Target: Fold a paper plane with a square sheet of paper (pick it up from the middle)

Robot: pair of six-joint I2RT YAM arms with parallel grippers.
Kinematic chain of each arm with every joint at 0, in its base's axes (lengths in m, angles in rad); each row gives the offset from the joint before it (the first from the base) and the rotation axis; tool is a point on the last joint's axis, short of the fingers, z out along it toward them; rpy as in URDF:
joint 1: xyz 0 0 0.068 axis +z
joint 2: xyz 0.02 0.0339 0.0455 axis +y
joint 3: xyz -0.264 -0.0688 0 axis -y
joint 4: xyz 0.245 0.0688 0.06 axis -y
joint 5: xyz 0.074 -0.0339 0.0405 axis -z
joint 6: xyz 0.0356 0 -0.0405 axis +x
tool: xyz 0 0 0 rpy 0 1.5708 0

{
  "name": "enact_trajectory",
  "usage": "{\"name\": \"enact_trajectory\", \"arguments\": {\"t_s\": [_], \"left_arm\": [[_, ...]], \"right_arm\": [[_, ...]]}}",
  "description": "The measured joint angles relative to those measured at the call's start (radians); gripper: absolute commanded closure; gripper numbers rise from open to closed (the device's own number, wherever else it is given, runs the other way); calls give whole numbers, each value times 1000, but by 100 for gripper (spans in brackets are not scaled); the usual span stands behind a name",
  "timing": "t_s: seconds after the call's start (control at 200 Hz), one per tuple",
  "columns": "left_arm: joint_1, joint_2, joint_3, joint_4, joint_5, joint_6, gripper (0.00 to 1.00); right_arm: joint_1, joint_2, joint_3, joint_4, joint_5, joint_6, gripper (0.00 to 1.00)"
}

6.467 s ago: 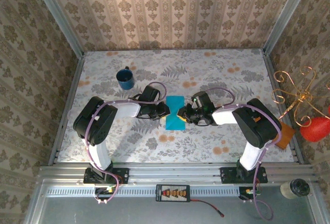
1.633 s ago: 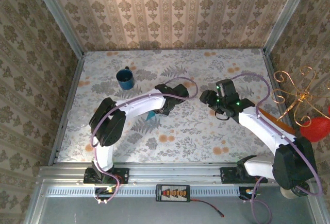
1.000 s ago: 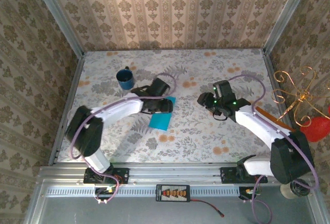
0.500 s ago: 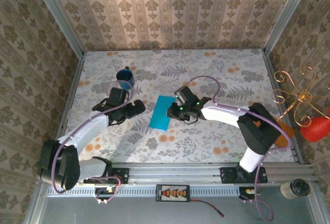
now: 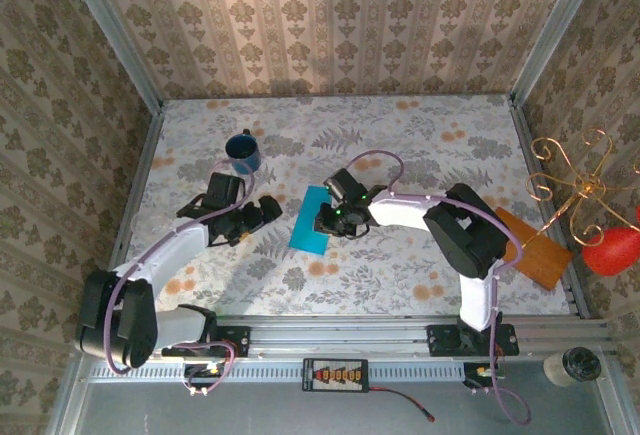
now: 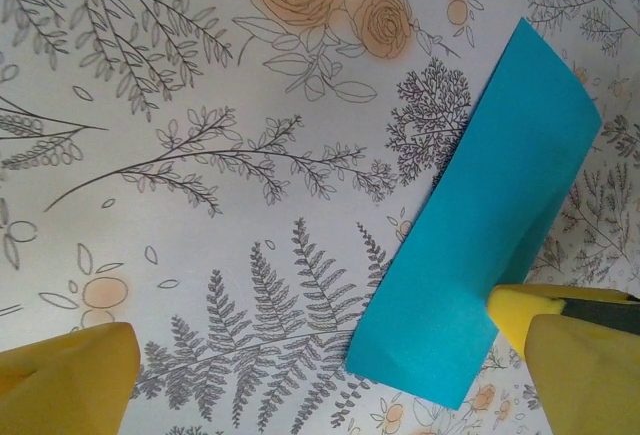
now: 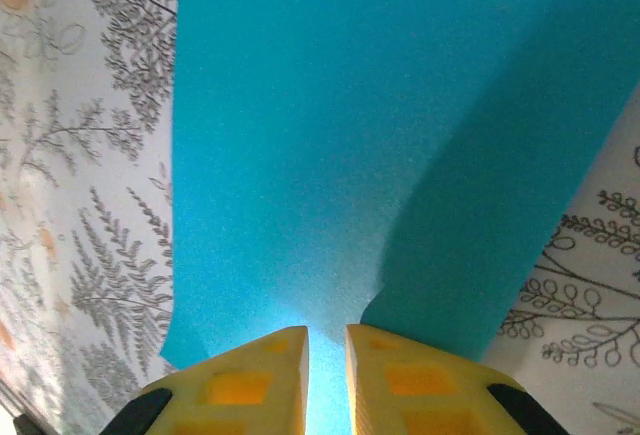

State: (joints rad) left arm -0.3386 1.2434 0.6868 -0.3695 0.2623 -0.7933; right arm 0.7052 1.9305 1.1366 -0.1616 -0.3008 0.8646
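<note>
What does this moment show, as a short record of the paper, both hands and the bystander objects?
paper: square sheet of paper, seen as a narrow rectangle, lying on the table
left hand: left hand open, just left of the sheet, holding nothing
right hand: right hand at the sheet's right edge, fingers nearly together; grip cannot be told
mug: mug far left, apart from the paper
board: board at the table's right edge

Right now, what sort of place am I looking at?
Probably a robot test booth dressed like a home: wallpapered panels in a metal frame, a floral tabletop, and the right arm reaching turquoise paper.
</note>
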Motion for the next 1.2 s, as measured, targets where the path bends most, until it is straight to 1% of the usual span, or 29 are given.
{"name": "enact_trajectory", "arguments": {"t_s": [0.13,0.31,0.44,0.53,0.635,0.725,0.875,1.025,1.2], "left_arm": [[-1,16,0,20,24,0,2],[-18,42,0,67,63,0,3],[-61,85,1,103,84,-1,4],[-106,126,2,129,94,-10,6],[-169,165,3,159,98,-32,8],[-218,185,3,177,98,-51,8],[-260,200,3,200,100,-80,13],[-293,231,3,232,108,-115,26],[-315,267,4,261,122,-140,41]], "right_arm": [[-7,13,14,-31,-6,-58,81],[-35,6,17,-106,-24,-227,81],[-67,-13,16,-185,-26,-357,80],[-80,-29,8,-208,-26,-389,80],[-90,-69,-43,-177,-30,-342,77],[-93,-116,-105,-109,-30,-248,77],[-97,-176,-174,6,-28,-118,78],[-114,-179,-192,57,-25,-47,81],[-139,-177,-201,79,-24,-11,81]]}}
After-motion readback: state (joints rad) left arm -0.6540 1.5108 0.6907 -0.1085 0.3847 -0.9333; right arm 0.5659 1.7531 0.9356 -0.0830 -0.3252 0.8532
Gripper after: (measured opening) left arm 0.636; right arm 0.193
